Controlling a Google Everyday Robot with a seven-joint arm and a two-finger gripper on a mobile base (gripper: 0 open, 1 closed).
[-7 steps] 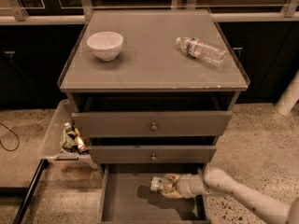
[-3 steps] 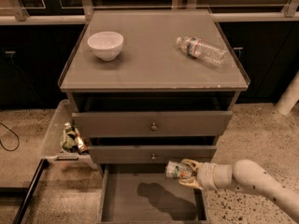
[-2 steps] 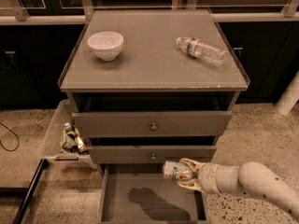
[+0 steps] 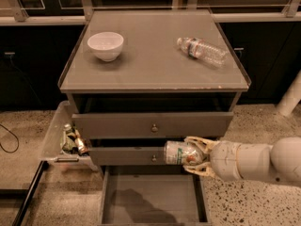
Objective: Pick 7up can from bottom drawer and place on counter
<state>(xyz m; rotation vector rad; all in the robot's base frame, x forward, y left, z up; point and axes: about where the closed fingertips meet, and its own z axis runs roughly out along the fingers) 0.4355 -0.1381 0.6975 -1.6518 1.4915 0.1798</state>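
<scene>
My gripper (image 4: 192, 156) is shut on the 7up can (image 4: 177, 153), a silvery can with a green band and a red spot. It holds the can on its side in the air, in front of the middle drawer and above the open bottom drawer (image 4: 153, 200). The arm reaches in from the right. The bottom drawer is pulled out and shows only its grey floor with the arm's shadow. The counter (image 4: 150, 60) is the glossy grey-beige cabinet top above, well higher than the can.
A white bowl (image 4: 105, 45) stands on the counter's left part. A clear water bottle (image 4: 201, 51) lies on its right part. A clear bin (image 4: 66, 138) with small items hangs at the cabinet's left side. A white post (image 4: 291, 98) stands at far right.
The gripper lifted the can out of the bottom drawer and now holds it higher, level with the middle drawer front. The drawer floor is left bare.
</scene>
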